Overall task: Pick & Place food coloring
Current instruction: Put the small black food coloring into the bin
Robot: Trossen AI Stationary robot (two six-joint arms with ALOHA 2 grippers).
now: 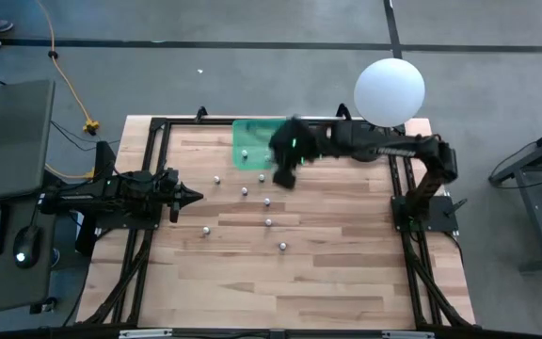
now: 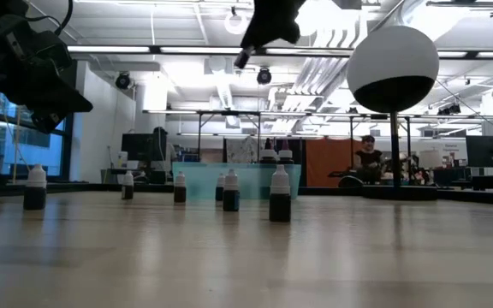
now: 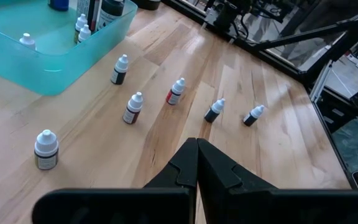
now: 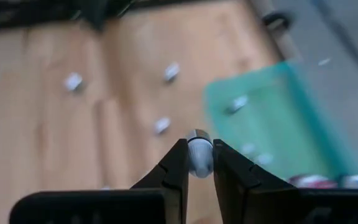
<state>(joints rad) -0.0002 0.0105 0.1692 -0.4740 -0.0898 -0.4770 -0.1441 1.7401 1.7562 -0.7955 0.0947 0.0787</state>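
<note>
Right gripper [image 4: 196,163] pinched a small white-capped food coloring bottle [image 4: 198,157] above the table.

It hung by the near edge of the green tray [image 1: 249,143], where a few bottles already lay. Seven more bottles [image 1: 268,222] stood scattered on the wooden table [image 1: 346,273], with bare planks all around them. The left gripper [image 1: 196,197], clenched and empty, waited at the left edge.
</note>
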